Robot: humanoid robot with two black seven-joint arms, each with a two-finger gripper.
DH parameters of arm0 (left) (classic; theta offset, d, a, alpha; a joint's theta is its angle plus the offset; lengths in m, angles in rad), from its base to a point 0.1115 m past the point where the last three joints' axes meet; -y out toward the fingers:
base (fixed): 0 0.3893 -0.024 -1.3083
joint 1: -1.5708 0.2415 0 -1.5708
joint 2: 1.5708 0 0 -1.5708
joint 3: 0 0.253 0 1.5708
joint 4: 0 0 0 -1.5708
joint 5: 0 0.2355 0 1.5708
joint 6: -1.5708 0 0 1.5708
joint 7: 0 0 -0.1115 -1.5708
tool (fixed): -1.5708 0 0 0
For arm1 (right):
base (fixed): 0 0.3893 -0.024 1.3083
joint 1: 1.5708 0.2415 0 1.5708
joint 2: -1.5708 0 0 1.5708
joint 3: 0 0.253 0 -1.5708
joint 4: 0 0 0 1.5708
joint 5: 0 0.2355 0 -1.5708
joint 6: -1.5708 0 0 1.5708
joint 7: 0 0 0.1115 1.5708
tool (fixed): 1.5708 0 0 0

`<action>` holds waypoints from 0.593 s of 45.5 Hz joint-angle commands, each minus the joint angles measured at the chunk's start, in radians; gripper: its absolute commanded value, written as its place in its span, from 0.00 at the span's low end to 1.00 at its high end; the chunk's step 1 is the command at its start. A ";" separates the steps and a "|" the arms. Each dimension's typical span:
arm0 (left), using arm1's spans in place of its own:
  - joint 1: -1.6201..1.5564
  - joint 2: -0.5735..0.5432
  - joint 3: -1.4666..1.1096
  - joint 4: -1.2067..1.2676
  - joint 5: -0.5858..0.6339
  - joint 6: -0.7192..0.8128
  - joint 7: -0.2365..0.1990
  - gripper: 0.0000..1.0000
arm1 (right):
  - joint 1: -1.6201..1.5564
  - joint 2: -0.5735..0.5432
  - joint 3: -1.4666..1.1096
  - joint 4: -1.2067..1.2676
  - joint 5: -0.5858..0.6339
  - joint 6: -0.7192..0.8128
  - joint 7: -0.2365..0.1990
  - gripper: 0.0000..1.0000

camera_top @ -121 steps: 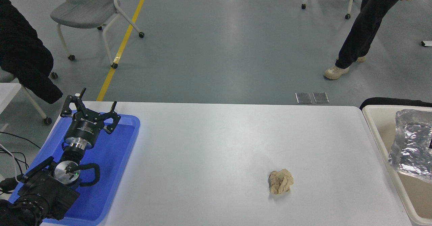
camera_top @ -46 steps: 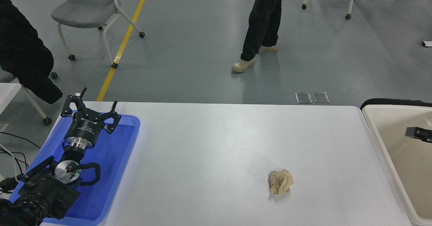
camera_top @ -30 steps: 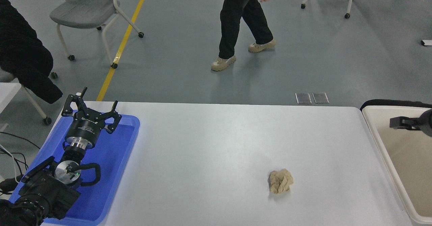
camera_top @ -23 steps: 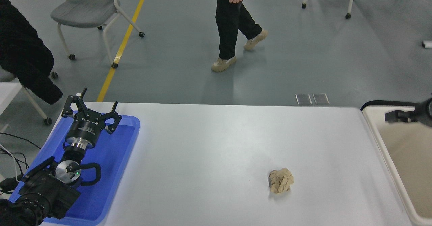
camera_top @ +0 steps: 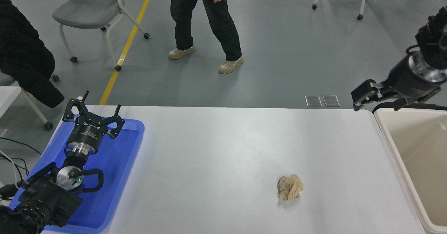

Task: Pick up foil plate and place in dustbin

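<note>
The dustbin (camera_top: 391, 139) is a cream plastic tub at the table's right edge, and the part of its inside that shows is plain. The foil plate is out of view. My right gripper (camera_top: 363, 95) hangs in the air above and just left of the dustbin's far left corner. It is open and holds nothing. My left gripper (camera_top: 96, 103) is parked open over the blue tray (camera_top: 129, 150) at the lower left.
A crumpled brown paper ball (camera_top: 290, 187) lies on the white table (camera_top: 223, 150) right of the middle, toward the front. Beyond the table's far side a person (camera_top: 206, 21) walks across the floor. Chairs (camera_top: 94, 10) stand at the back left.
My right gripper has risen out of the dustbin and moved up and left. The foil plate seen over the dustbin 2.7 s ago no longer shows. The person has walked leftward.
</note>
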 commanded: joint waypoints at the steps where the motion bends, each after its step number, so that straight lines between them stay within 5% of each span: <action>1: 0.001 0.000 0.000 0.000 0.000 0.000 -0.001 1.00 | 0.082 0.183 -0.002 0.040 0.129 0.023 0.000 1.00; 10: 0.001 0.000 0.000 0.000 0.000 0.000 -0.001 1.00 | 0.158 0.235 -0.002 0.046 0.247 0.023 -0.001 1.00; 27: 0.001 0.000 0.000 0.000 0.000 0.000 -0.001 1.00 | 0.301 0.165 -0.011 0.231 0.252 0.023 -0.001 1.00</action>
